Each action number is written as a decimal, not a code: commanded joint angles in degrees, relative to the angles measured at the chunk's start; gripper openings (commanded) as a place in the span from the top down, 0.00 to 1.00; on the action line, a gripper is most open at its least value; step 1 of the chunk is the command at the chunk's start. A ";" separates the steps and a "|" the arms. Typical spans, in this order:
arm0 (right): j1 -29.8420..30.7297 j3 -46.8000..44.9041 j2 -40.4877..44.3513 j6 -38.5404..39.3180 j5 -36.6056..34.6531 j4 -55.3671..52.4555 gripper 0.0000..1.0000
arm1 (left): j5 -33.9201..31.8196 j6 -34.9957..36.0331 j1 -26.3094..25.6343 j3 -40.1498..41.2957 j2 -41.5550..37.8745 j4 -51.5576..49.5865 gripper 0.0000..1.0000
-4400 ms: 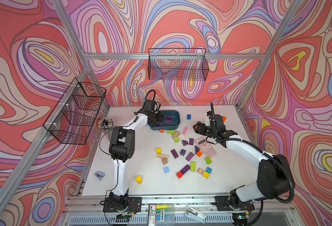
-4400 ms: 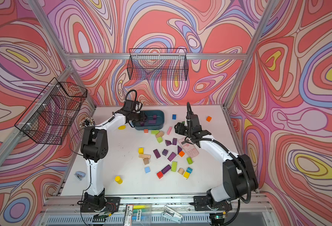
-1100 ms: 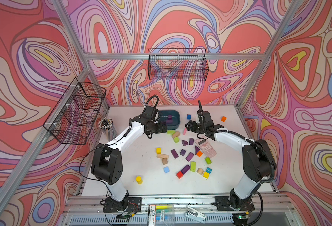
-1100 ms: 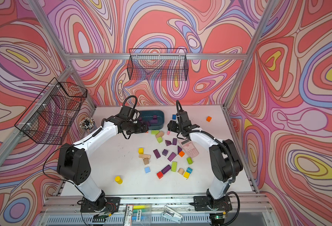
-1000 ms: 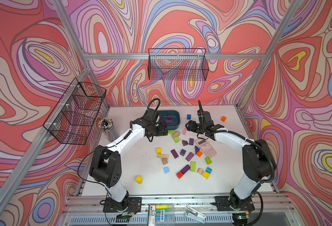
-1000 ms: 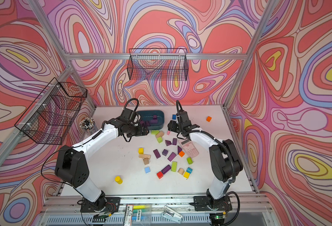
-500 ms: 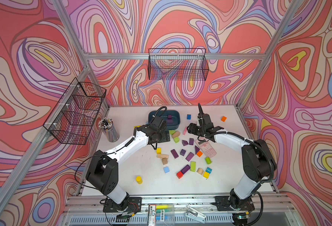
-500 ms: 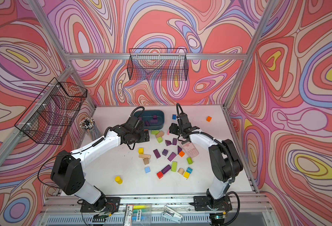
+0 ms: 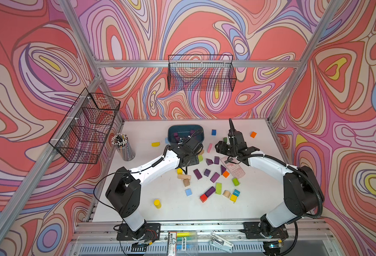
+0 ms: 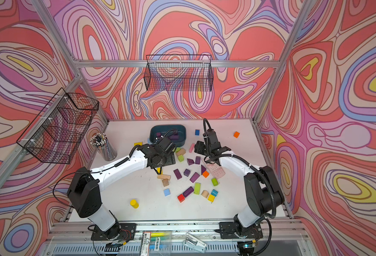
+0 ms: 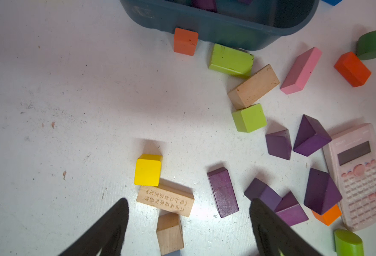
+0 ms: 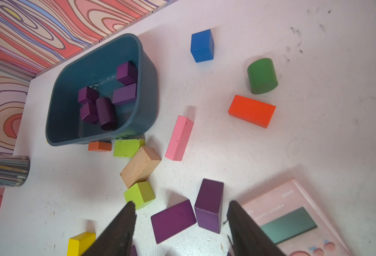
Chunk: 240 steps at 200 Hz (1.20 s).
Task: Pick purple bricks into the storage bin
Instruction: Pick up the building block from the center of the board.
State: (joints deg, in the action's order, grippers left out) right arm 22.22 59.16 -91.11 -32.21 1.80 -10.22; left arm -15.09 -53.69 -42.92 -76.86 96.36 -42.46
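Left wrist, Chinese-printed block (image 11: 164,200), purple bricks (image 11: 222,192) nearby

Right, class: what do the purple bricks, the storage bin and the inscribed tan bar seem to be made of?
Purple bricks: probably wood, matt purple paint; faint grain shows through.
Storage bin: likely plastic; smooth dark teal, moulded rounded corners.
Inscribed tan bar: bare wood; visible grain, unpainted.

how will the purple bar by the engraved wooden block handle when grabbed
The purple bar looks like solid painted wood, so likely rigid and light. Lying flat with parallel long sides, it should grip squarely and slide rather than roll if nudged.
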 commanded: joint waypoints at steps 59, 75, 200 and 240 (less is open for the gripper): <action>0.12 -2.82 3.79 0.29 -4.42 -0.16 0.31 | 3.86 -5.45 -1.20 -5.51 8.24 -4.19 0.32; 0.15 -2.98 4.14 0.47 -5.20 -0.42 0.31 | 5.53 -5.46 -1.27 -6.62 10.22 -4.76 0.34; 0.16 -5.10 6.54 1.06 -7.49 -0.81 0.31 | 11.04 -4.94 -1.55 -12.65 18.60 -7.48 0.39; 0.10 -5.29 6.94 1.15 -7.98 -0.75 0.31 | 12.91 -4.89 -1.55 -14.09 20.65 -7.99 0.45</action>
State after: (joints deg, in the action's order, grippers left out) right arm 22.22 54.74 -85.65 -31.42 -4.89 -10.83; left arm -3.46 -58.13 -44.05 -88.79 114.98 -47.40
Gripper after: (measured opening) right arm 0.691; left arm 0.558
